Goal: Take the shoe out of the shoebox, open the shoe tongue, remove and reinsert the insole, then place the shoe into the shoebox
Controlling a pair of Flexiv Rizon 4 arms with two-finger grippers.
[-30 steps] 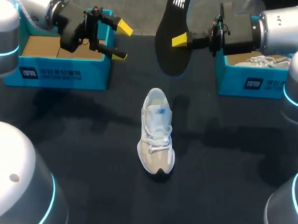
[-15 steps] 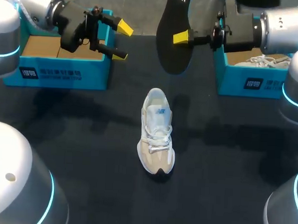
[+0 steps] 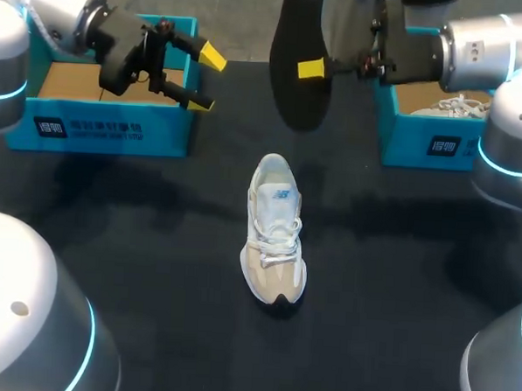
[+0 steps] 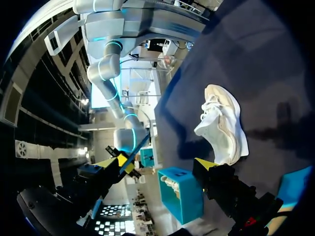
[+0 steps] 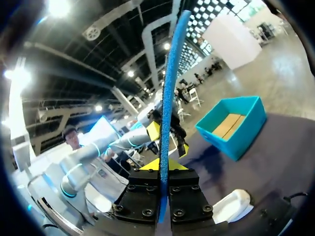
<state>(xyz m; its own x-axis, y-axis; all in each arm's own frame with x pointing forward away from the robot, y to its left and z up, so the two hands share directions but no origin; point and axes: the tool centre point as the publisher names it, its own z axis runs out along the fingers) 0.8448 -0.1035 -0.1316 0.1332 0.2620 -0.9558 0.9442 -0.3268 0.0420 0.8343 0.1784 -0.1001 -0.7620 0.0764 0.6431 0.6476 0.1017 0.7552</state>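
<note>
Clamps insole (image 3: 301, 62) upright in right gripper (image 3: 313, 69), far middle, above table. Sits nearward and slightly left of that: shoe (image 3: 275, 231), toe near, heel far (long axis roughly in line with insole's). Gapes empty, far left: left gripper (image 3: 206, 80).

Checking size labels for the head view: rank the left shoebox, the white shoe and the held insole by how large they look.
1. left shoebox: clearly largest.
2. shoe and insole: about alike; the insole hangs nearer the camera and the view's edge cuts it off, so I leave them unranked.
</note>
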